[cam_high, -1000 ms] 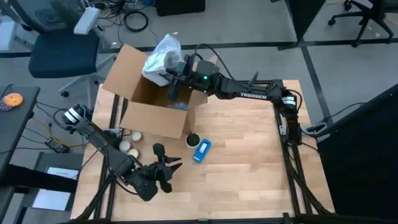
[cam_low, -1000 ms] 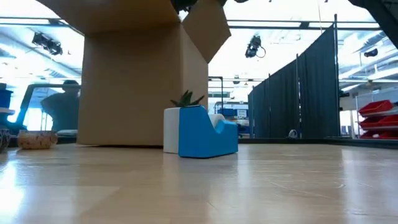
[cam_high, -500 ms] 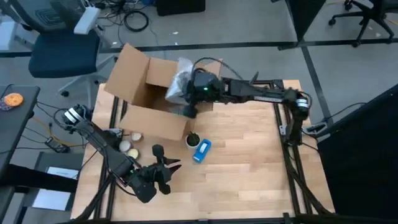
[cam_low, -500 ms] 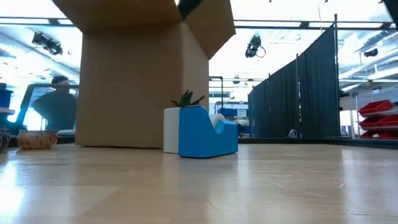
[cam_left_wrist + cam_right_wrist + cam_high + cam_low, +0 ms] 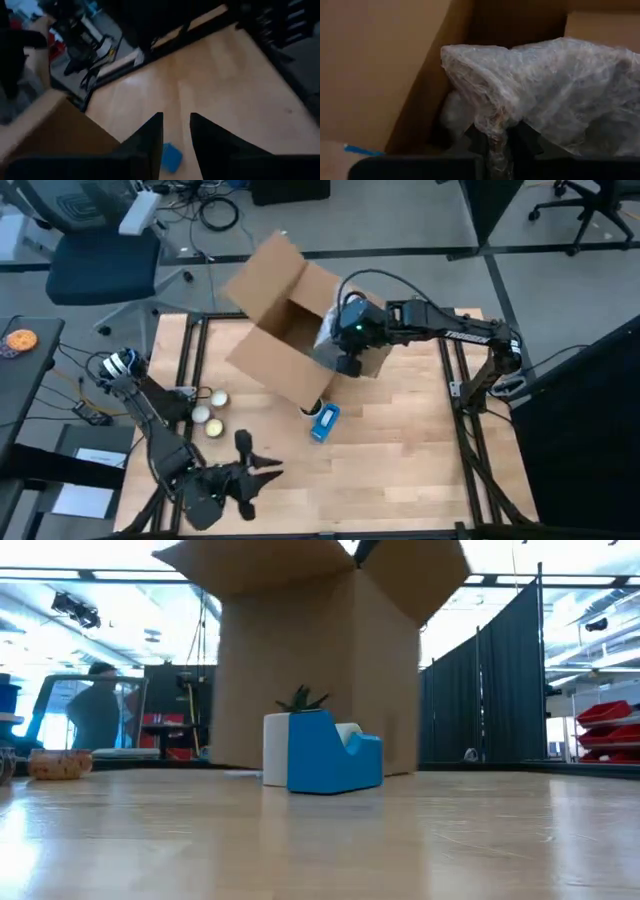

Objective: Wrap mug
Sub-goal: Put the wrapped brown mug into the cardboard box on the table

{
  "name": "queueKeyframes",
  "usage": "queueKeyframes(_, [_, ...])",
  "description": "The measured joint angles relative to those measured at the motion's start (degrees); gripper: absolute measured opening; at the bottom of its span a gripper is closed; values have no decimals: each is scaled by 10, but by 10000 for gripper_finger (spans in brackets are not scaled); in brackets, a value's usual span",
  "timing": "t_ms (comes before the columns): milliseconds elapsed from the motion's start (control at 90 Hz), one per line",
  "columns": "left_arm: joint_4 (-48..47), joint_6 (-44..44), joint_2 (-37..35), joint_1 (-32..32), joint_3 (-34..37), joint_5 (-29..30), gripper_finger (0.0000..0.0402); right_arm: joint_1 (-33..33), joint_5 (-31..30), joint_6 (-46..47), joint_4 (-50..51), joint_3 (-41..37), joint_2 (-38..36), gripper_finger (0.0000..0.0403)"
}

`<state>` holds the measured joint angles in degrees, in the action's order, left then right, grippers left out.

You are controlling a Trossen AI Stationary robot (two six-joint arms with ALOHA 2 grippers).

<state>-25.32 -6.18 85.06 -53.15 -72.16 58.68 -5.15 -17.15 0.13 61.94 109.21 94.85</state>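
A bundle of clear bubble wrap (image 5: 545, 95) fills the right wrist view; the mug itself is hidden inside it. The bundle (image 5: 330, 330) sits in the open top of a tilted cardboard box (image 5: 285, 320) at the table's far middle. My right gripper (image 5: 492, 142) is shut on the wrap, reaching into the box (image 5: 320, 650). My left gripper (image 5: 252, 470) hangs open near the table's front left, touching nothing; its fingers (image 5: 150, 140) point right, across the open table. My right gripper pinches a gathered fold of the bubble wrap's lower edge (image 5: 492, 131) between its two fingers. The bundle bulges beyond the fingers, against the box's inner wall (image 5: 385, 75). Whether it rests on the box's floor is hidden.
A small white pot with a green plant (image 5: 283, 745) and a blue tape dispenser (image 5: 335, 762) stand just in front of the box, near the table's middle (image 5: 325, 423). Three round pale things (image 5: 205, 415) lie at the left. A person (image 5: 95, 715) is in the room beyond.
My right gripper has carried the wrapped bundle from above the box's far left flap toward the table's right and down into the box. The box has slid toward the right edge and turned. My left gripper has drawn back slightly toward the near edge.
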Motion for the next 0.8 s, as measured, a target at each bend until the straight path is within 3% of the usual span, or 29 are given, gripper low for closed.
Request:
queueKeyframes(289, [-15,3,0,-43,-34,20,82,28,40,127,203,0,-76,16])
queueKeyframes(478, [-12,38,0,-43,-37,63,82,34,7,92,129,1,-115,16])
queueKeyframes(622, [-10,50,0,-30,-37,89,82,-12,-23,22,76,2,-111,16])
queueKeyframes(800, [3,46,0,-11,-38,90,82,-105,33,-3,112,1,-51,16])
